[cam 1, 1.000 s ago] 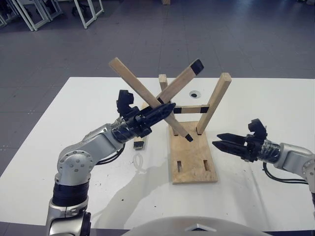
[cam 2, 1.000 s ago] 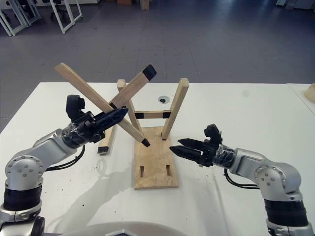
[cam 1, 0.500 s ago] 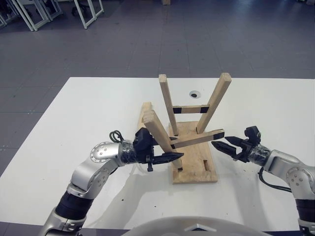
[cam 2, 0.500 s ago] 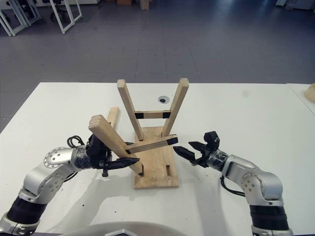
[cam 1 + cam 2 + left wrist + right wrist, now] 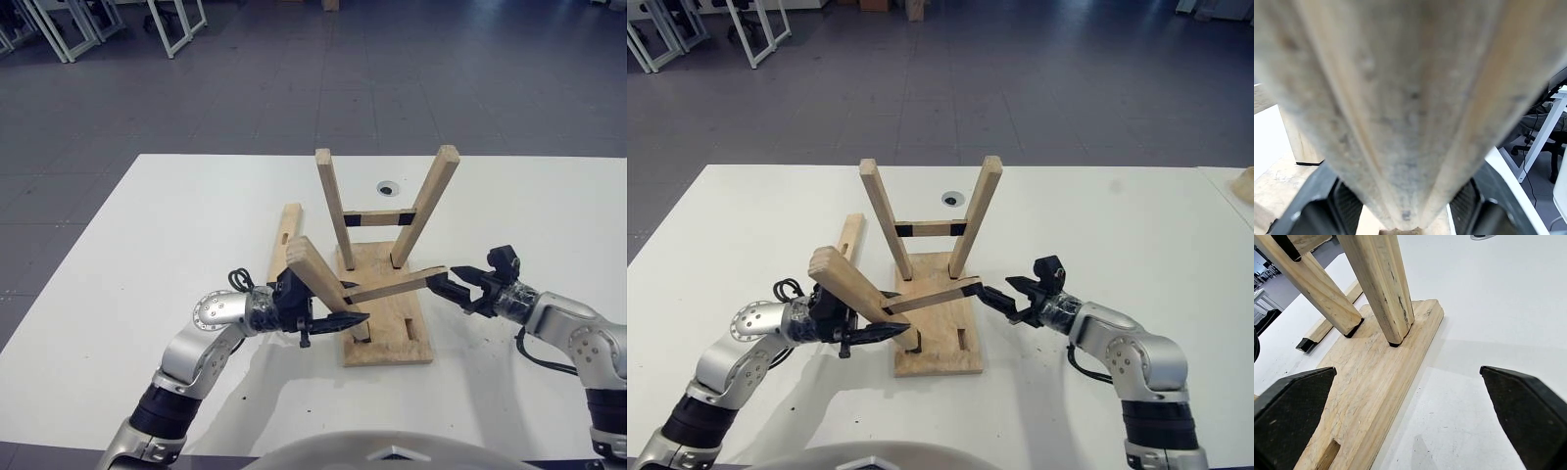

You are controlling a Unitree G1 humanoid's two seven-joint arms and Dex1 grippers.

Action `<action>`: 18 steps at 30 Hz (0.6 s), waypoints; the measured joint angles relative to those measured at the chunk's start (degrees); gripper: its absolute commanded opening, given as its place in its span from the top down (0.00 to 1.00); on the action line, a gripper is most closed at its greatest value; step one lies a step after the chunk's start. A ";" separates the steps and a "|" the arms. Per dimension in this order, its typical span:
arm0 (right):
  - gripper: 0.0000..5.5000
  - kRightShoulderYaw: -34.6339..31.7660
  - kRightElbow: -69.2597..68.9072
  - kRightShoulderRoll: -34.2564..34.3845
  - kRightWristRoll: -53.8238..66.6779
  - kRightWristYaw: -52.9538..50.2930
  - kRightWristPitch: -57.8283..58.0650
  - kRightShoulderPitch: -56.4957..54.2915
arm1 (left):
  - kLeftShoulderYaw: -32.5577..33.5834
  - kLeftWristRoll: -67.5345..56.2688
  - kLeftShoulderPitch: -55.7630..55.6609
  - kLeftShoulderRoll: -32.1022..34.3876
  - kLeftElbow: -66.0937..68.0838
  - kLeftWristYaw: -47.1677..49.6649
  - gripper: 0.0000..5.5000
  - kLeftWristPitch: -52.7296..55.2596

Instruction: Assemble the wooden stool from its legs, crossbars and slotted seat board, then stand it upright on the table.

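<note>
You have nothing to read here — no word, number or sign is legible on the seat board (image 5: 392, 348) or on the desk (image 5: 147, 225).

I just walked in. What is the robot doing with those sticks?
It is building a wooden stool. The seat board lies flat on the table with two legs standing in it. The left tool grips another leg, tilted over the board. The right tool is open by the tip of the bar joined to it.
</note>
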 measured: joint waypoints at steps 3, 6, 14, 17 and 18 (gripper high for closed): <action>0.00 0.00 -0.11 0.27 -0.21 0.00 0.00 0.08 | 0.69 0.28 -0.15 0.90 0.00 -0.58 0.63 0.03; 0.00 -0.02 -0.33 0.82 -0.56 -0.01 -0.02 0.28 | 1.06 0.93 -0.25 1.96 0.00 -0.98 0.63 0.65; 0.00 -0.02 -0.48 1.49 -1.55 0.01 -0.15 0.27 | 0.53 2.64 -0.14 2.23 1.78 -2.37 0.63 -2.40; 0.00 0.37 -0.49 1.67 -1.90 0.43 -0.17 0.17 | -0.91 4.20 -0.60 1.24 4.21 -3.56 0.63 -6.47; 0.00 0.80 -0.50 1.73 -2.08 0.68 -0.17 0.06 | -1.70 4.60 -1.05 0.87 5.33 -3.93 0.63 -8.07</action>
